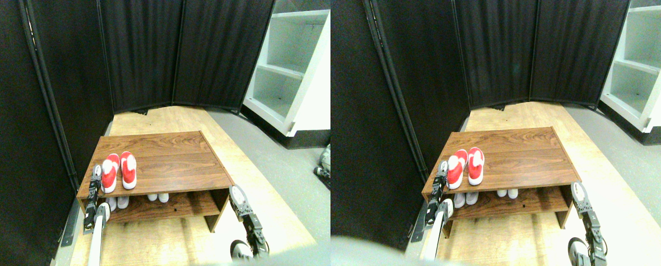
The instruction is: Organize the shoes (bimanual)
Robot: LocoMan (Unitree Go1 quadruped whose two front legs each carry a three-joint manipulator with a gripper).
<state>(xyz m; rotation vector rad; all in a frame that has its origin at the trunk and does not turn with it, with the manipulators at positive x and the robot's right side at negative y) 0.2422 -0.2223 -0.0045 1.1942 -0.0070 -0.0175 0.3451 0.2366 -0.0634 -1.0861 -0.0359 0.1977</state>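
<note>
Red shoes [118,171], pr, side by side atop wooden rack [169,160], 9 o'clock corner; pale prs [136,199] on shelf below. L gripper [94,178] just beside left red shoe, jaws: can't tell. R gripper [237,195] at 4 o'clock corner, apart, jaws unclear. Step, prob.: squaring red pr; next needs gentle nudge inward.
</note>
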